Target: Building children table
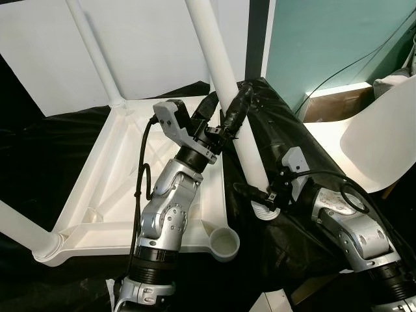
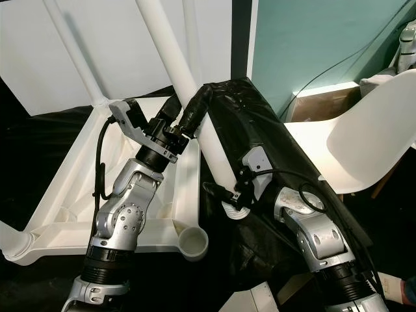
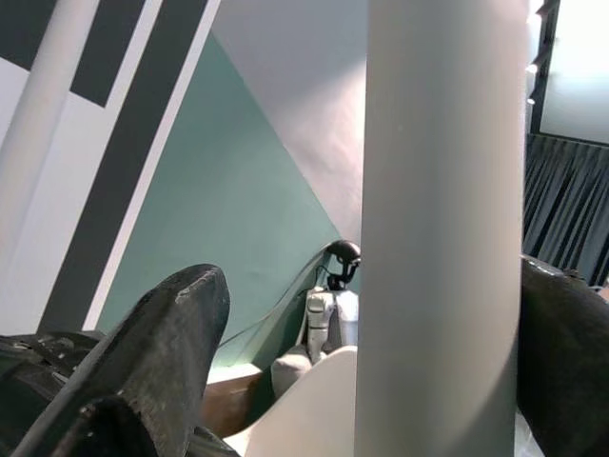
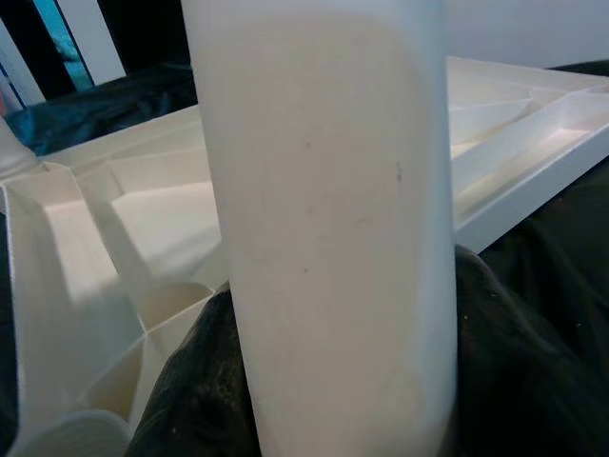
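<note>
The right end effector holds the leaning leg (image 1: 244, 140), the left is open around it; the empty socket (image 1: 224, 244) sits just beside its foot.

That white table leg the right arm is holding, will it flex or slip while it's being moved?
The table leg looks like a rigid plastic tube, so probably no flexing. Its smooth round surface might twist or slide within the right tool. Long and slanted, it may lever sideways.

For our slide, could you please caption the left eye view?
The right pincer grips, and the left one is open around, a slanted white plastic table leg beside the upturned white tabletop.
</note>
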